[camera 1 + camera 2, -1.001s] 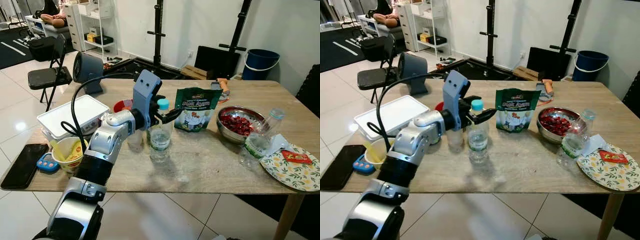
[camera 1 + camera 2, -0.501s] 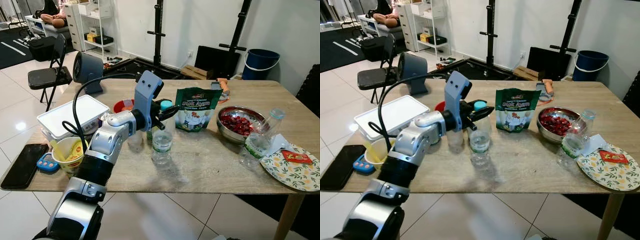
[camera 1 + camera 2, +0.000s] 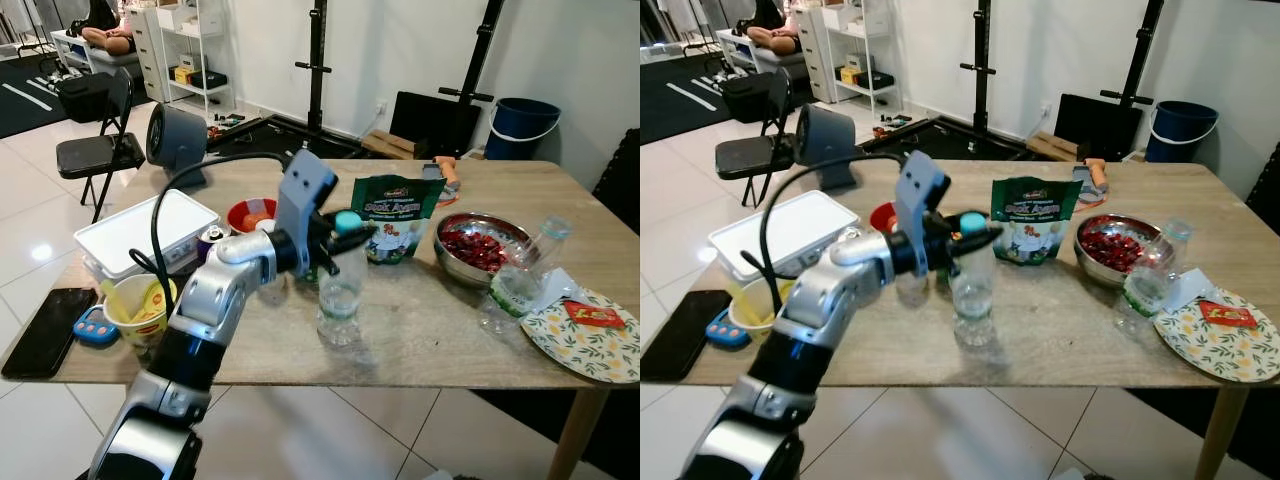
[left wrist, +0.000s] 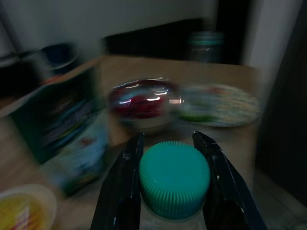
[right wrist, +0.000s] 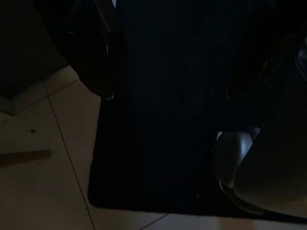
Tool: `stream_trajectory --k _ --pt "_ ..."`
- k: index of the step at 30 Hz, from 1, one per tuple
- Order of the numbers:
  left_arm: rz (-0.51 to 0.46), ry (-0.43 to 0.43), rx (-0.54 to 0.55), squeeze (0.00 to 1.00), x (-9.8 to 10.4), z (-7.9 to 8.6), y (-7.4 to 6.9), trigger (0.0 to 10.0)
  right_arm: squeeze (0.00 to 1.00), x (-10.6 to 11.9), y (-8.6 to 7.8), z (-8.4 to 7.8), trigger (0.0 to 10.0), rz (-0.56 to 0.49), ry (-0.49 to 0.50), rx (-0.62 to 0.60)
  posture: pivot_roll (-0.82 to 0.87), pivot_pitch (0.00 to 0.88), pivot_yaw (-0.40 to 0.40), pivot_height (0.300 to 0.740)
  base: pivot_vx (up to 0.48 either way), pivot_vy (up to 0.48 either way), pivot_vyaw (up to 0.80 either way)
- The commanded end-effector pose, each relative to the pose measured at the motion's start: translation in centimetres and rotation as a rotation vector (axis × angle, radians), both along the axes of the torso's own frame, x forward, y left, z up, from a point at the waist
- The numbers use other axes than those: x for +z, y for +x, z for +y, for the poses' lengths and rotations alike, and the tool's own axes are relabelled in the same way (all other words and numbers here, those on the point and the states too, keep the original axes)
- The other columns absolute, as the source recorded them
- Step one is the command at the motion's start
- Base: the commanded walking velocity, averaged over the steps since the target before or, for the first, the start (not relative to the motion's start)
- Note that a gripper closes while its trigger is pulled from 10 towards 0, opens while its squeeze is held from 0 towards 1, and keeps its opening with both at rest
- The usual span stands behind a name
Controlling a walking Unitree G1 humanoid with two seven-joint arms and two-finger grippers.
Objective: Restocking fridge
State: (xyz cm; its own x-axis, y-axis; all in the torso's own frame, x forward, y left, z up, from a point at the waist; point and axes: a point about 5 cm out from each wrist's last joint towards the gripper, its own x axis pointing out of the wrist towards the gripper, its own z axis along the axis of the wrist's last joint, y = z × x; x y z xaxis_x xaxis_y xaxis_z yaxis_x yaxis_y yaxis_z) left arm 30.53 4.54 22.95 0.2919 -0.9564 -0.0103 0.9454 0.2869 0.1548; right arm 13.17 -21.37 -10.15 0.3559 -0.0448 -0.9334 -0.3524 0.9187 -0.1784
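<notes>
I have the left gripper (image 4: 173, 191) clamped on the teal cap (image 4: 174, 177) of a clear water bottle (image 3: 341, 290), one black finger (image 4: 123, 187) on each side of it. The bottle sits upright near the middle of the wooden table (image 3: 420, 340), its base on or just over the top; I cannot tell which. Just behind it stands a green snack pouch (image 3: 393, 216), and to the right of that a steel bowl of red fruit (image 3: 478, 245). A second clear bottle (image 3: 518, 282) stands upright toward the right edge, next to a floral paper plate (image 3: 590, 340). On the left end I see a white lidded container (image 3: 145, 232), a yellow noodle cup (image 3: 137, 304), a red bowl (image 3: 251, 214) and a drink can (image 3: 212, 240); a black phone (image 3: 42, 328) lies at the near left corner. The right wrist view is very dark, showing floor tiles (image 5: 38, 191) and a dark mat (image 5: 158, 143); I cannot tell how the right gripper stands
</notes>
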Motion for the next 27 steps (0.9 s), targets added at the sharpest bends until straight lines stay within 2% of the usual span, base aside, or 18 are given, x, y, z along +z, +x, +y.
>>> stream_trajectory --k 1,5,9,19,27 --pt "-0.001 0.03 -0.085 0.0 -0.1 -0.1 -1.2 10.0 0.0 0.0 0.0 0.1 10.0 0.003 0.002 -0.002 -0.07 0.0 -0.004 0.74 0.0 0.0 0.0" --pt "-0.022 0.051 -0.151 0.0 0.0 0.3 -2.3 10.0 0.0 0.0 0.0 0.1 10.0 0.008 0.007 -0.005 -0.07 0.0 -0.006 0.74 0.0 0.0 0.0" --pt "-0.027 0.056 -0.146 0.0 0.2 0.7 -2.4 10.0 0.0 0.0 -0.1 0.1 10.0 0.017 0.007 -0.004 -0.06 0.0 -0.007 0.74 0.0 0.0 -0.28" --pt "0.001 0.127 -0.221 0.0 -1.4 0.7 -4.3 10.0 0.0 0.0 -0.2 -0.3 10.0 0.031 -0.01 -0.001 -0.06 0.0 -0.011 0.74 0.0 0.0 -0.79" --pt "0.008 0.129 -0.256 0.0 -1.5 0.5 -4.9 10.0 0.0 0.0 -0.2 -0.4 10.0 0.034 -0.013 0.002 -0.06 0.0 -0.014 0.74 0.0 0.0 -0.79"
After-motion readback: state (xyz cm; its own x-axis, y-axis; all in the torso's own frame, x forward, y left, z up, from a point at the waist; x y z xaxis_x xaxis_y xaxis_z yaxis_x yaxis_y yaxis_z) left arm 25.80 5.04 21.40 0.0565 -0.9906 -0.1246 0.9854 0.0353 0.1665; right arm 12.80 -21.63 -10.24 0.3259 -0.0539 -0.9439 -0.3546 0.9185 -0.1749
